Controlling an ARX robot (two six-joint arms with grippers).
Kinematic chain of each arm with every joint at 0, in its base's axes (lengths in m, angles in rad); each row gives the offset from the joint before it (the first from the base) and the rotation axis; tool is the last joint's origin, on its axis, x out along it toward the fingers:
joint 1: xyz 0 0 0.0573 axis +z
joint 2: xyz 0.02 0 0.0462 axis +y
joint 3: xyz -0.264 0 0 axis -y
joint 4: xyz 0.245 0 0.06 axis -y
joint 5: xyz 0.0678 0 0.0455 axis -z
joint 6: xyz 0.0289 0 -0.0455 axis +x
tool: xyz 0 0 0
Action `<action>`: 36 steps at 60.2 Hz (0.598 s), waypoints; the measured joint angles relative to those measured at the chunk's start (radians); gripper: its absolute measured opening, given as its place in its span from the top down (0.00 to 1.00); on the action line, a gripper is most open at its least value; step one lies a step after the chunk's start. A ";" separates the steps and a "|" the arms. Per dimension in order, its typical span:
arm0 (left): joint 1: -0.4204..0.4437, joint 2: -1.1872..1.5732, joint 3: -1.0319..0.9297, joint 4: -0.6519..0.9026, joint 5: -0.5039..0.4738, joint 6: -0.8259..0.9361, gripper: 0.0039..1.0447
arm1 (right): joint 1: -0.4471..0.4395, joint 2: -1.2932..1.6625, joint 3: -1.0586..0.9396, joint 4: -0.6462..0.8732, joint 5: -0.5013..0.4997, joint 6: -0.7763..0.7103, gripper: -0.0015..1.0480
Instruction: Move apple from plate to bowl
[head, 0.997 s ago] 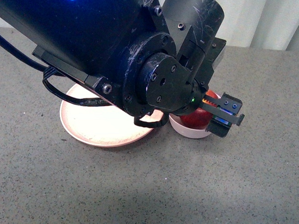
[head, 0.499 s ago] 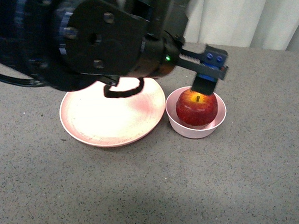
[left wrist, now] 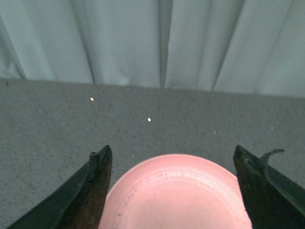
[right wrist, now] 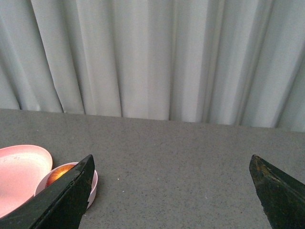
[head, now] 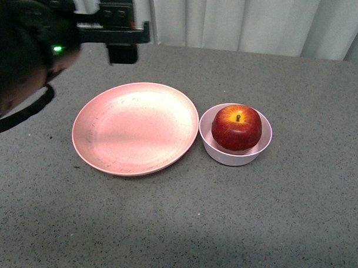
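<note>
Apple (head: 236, 127) sits in bowl (head: 236, 149), half-hidden in right wrist view; plate (head: 135, 128) bare; both fingers (left wrist: 97, 186) spread wide, holding nothing.

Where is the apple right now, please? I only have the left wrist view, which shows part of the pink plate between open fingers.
Observer: The apple sits inside the bowl, stem up, as the front view shows.
Operator: Thank you. Where is that bowl relative to the plate?
Observer: It stands just off the plate's right rim, very close to it.
Operator: Is the right hand near it?
Observer: No. The right hand is open, holding nothing, and from its wrist view the bowl lies off to one side.
</note>
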 joint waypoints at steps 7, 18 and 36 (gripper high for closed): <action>0.062 -0.129 -0.137 0.121 0.040 0.008 0.47 | 0.000 0.000 0.000 0.000 0.002 0.000 0.09; 0.155 -0.309 -0.325 0.125 0.121 0.014 0.82 | 0.000 0.000 0.000 0.000 -0.001 0.000 0.09; 0.252 -0.582 -0.499 0.021 0.221 0.016 0.97 | 0.000 0.000 0.000 0.000 0.000 0.000 0.09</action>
